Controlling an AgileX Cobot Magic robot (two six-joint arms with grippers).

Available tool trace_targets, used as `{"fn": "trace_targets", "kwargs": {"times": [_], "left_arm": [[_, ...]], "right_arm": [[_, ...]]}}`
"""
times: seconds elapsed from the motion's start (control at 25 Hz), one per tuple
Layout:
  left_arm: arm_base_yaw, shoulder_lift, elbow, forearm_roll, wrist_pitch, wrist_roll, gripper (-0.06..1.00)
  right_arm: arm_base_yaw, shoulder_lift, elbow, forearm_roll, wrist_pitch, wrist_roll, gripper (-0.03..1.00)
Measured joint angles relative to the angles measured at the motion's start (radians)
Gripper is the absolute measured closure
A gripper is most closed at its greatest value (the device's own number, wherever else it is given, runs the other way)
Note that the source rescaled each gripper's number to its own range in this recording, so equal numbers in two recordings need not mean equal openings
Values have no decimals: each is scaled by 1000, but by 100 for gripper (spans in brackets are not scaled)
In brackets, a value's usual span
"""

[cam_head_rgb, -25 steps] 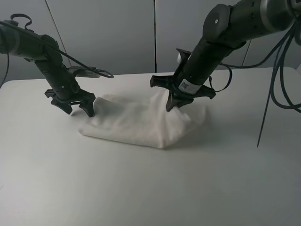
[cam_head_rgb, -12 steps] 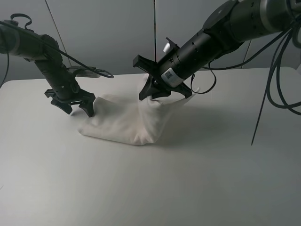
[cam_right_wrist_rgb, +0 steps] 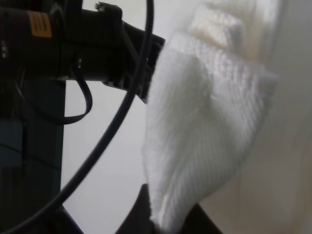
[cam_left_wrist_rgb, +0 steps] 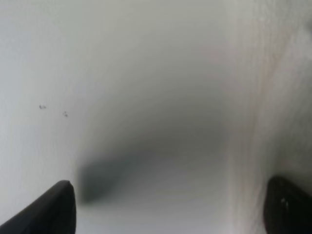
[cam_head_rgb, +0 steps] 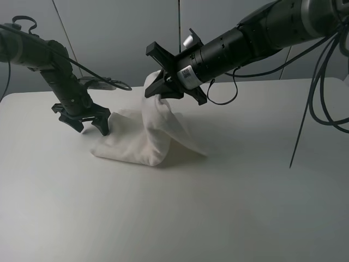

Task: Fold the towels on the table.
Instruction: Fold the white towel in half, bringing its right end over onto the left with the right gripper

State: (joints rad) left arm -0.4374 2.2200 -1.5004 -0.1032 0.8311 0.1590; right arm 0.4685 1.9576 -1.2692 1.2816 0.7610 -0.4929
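Now: right fingers clamped on towel corner, high over bench.
Left fingers apart at towel's left edge. Terry looks limp, light; best taken by corners.

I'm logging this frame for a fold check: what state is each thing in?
towel: one end lifted off the table, the rest lying bunched.
right gripper: shut on the towel's raised end.
left gripper: open, low beside the towel's other end.

You could read nothing: the white sticker on the right arm (likewise the orange label) was too blurred.
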Motion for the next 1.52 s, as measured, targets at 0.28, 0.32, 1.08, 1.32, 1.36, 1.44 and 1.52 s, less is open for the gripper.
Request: {"fn": "trace_targets", "kwargs": {"times": [0.28, 0.32, 1.08, 1.32, 1.36, 1.44, 1.52], "left_arm": [[0, 0, 0, 0, 0, 0, -6], [0, 0, 0, 0, 0, 0, -6], [0, 0, 0, -2, 0, 0, -6], [0, 0, 0, -4, 0, 0, -6], [0, 0, 0, -4, 0, 0, -6], [0, 0, 0, -5, 0, 0, -6], [0, 0, 0, -5, 0, 0, -6]], "right_arm": [[0, 0, 0, 9, 13, -20, 97], [0, 0, 0, 18, 13, -31, 97], [78, 6, 0, 212, -89, -250, 97], [78, 36, -13, 270, -111, -310, 97], [78, 41, -17, 280, -111, -321, 97], [78, 50, -27, 302, -111, -339, 97], [83, 54, -32, 312, -113, -348, 97]]}}
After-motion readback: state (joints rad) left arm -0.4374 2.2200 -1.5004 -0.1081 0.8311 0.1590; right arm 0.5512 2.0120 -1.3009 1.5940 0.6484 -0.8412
